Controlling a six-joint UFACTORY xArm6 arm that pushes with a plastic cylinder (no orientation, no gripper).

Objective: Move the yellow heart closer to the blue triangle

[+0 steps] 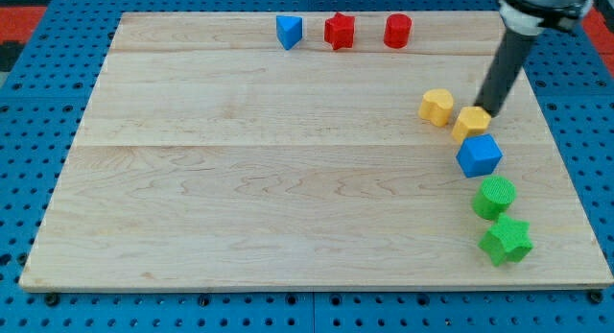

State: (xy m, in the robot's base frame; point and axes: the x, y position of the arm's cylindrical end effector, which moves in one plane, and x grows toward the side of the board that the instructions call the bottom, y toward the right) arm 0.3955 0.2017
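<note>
pushing from here risks shoving the yellow hexagon [470,123] instead: my tip [484,109] touches it, right of the yellow heart [436,107]; blue triangle [289,32] sits far left; no jaws exist.

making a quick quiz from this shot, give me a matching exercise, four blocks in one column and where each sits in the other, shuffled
Blocks:
1. yellow heart
2. blue triangle
3. green star
4. red cylinder

Places:
A. lowest block, near the view's bottom right
B. right end of the row along the view's top
C. left end of that top row, beside the red star
D. just left of the other yellow block, which sits at my tip

Pairs: 1-D, 2-C, 3-A, 4-B
</note>
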